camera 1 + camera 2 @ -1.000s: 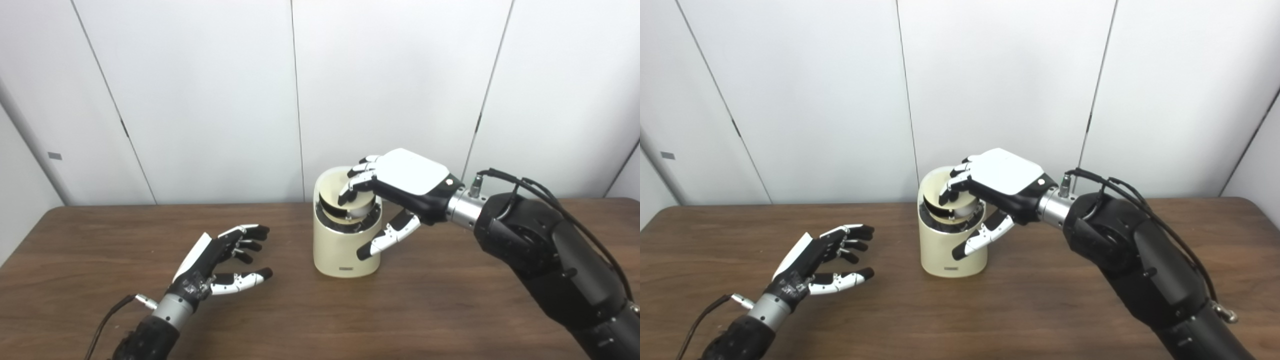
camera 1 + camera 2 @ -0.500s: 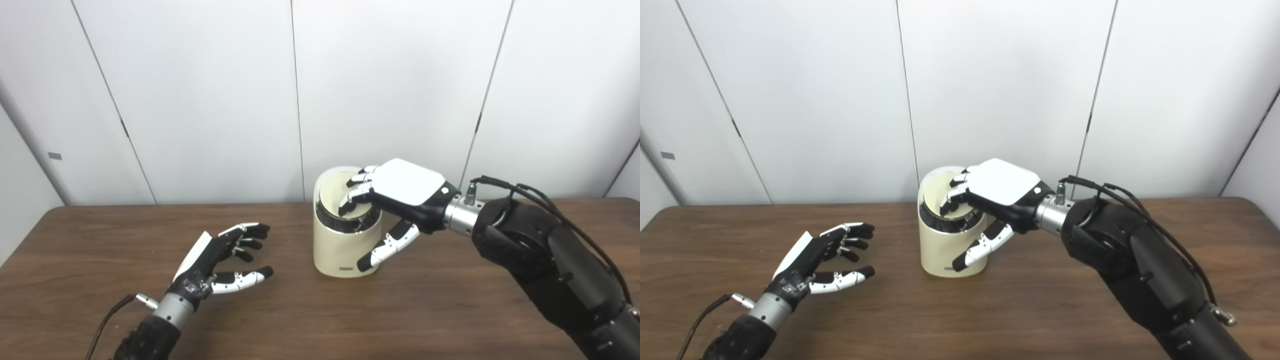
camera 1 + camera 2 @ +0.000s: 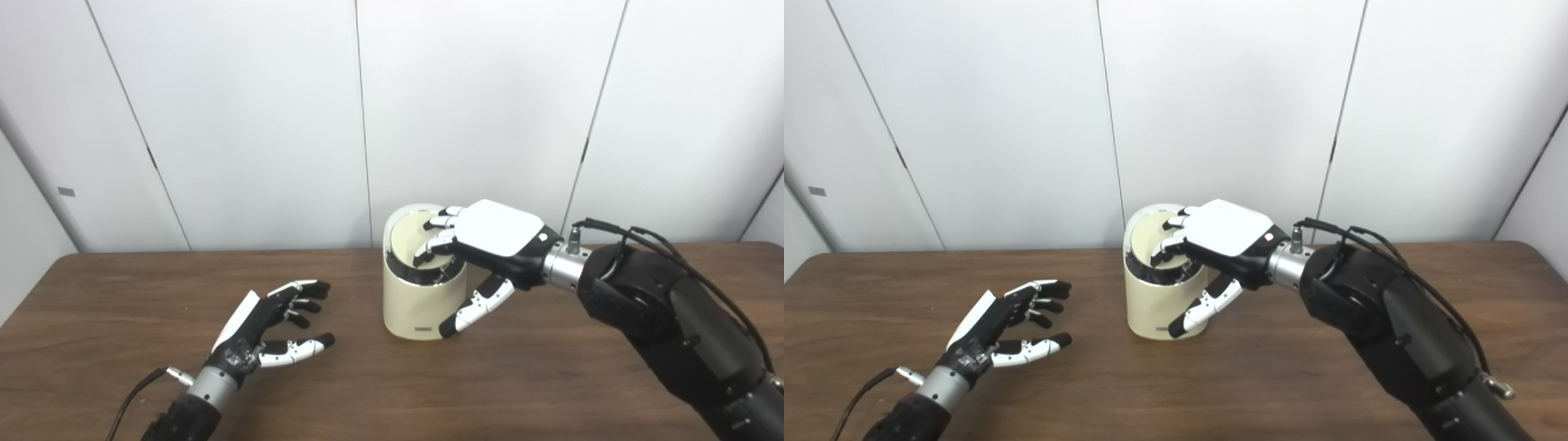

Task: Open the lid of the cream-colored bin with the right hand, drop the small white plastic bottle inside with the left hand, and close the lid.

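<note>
Right hand [image 3: 490, 236], fingers curled on the round cream lid [image 3: 418, 240], has pressed it from tilted-open down nearly flush into the cream-coloured plastic bin [image 3: 418, 300] at frame centre. Closing looks almost done. Small white plastic bottle not visible; probably inside. Left hand [image 3: 267, 317], lower left, stays spread wide, empty.

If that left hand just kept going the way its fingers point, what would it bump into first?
Probably the cream-colored bin. The open left hand points up and right toward it across bare table; depth is uncertain, so it might pass in front.
</note>
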You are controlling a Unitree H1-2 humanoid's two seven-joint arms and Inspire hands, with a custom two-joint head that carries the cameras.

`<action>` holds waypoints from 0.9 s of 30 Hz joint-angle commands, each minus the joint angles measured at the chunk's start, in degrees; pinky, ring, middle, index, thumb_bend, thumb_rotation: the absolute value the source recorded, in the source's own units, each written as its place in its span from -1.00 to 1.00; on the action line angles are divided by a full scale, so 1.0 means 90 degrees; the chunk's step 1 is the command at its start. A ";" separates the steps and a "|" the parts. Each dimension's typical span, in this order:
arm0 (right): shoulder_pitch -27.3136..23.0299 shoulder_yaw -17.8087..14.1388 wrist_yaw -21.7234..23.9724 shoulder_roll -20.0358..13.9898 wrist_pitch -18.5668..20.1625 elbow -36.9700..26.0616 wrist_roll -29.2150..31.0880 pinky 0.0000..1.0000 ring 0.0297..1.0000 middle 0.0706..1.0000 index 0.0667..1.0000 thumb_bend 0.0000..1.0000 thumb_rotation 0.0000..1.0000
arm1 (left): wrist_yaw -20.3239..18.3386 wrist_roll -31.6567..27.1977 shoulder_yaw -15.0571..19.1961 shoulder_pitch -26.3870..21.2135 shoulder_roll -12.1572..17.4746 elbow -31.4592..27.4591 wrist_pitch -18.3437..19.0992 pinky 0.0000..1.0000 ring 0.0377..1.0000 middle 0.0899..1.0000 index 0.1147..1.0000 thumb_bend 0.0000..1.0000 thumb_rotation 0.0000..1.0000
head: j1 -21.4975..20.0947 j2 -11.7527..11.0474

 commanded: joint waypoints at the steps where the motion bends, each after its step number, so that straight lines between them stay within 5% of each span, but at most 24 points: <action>1: -0.0141 0.0022 0.0129 -0.0096 0.0008 0.0032 -0.0068 0.89 0.83 0.46 0.50 0.48 0.61 | 0.0104 0.0047 0.0068 -0.0162 0.0076 -0.0271 -0.0152 0.28 0.46 0.55 0.55 0.25 -0.69 | 0.0003 0.0009; 17: -0.0365 0.0286 0.1263 -0.0165 0.0676 -0.0147 -0.0289 0.87 0.85 0.53 0.57 0.65 0.81 | -0.0002 -0.0142 0.0133 -0.0184 0.0112 -0.0328 -0.0075 0.30 0.49 0.56 0.57 0.25 -0.73 | 0.0021 0.0054; 27: -0.0335 0.0222 0.1360 -0.0169 0.0891 -0.0242 -0.0183 0.89 0.86 0.53 0.58 0.63 0.78 | -0.0024 -0.0154 0.0139 -0.0232 0.0133 -0.0289 -0.0125 0.30 0.49 0.56 0.57 0.27 -0.69 | 0.0009 0.0065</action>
